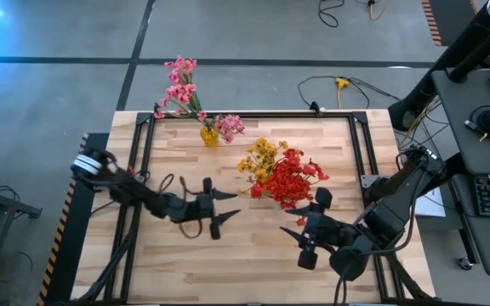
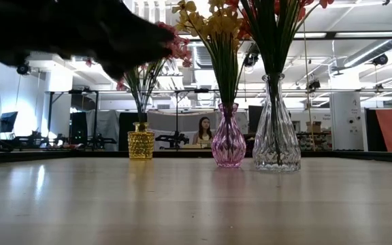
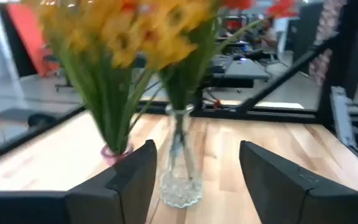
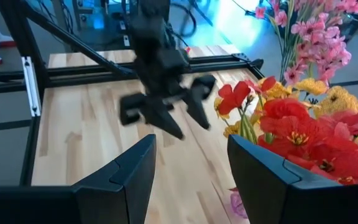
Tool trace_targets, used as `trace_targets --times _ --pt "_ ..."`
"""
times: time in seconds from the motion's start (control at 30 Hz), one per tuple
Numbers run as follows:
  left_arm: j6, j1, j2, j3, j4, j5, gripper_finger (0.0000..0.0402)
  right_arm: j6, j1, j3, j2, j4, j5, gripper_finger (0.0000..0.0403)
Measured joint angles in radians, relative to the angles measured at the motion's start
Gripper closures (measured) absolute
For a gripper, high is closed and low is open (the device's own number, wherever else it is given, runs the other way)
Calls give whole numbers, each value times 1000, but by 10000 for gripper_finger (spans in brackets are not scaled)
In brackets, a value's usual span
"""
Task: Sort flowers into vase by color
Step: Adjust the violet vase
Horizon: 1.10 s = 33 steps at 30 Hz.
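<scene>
Low view shows three vases (image 2: 229,144) of flowers (image 2: 213,24); left gripper (image 1: 219,210) and right gripper (image 1: 311,231) gape empty.

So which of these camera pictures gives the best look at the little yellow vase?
The low view: the yellow vase stands in full side profile, unobstructed, pink flowers rising from it. The high view shows it only from above, with blossoms beside it. The left wrist view misses it; the right wrist view catches just the pink blossoms.

Two black jointed arms (image 1: 156,202) with angular, wedge-shaped pincer fingers (image 3: 129,186).
</scene>
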Motion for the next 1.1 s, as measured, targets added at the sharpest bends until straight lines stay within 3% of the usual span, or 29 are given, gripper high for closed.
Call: trace_targets --times 0.23,0.53,0.67,0.83,1.1 --pt "-77 110 217 69 134 12 151 -16 8 17 0 0 0 211" --pt "-75 185 410 225 144 15 144 -16 10 17 -4 -1 -23 211" --pt "-131 217 454 256 143 8 144 -16 14 17 -9 -1 -24 211" --pt "-156 222 468 255 143 -94 144 -22 14 17 -10 -3 -27 211" --pt "-133 230 496 306 133 -13 144 -59 14 16 -10 -2 -26 211"
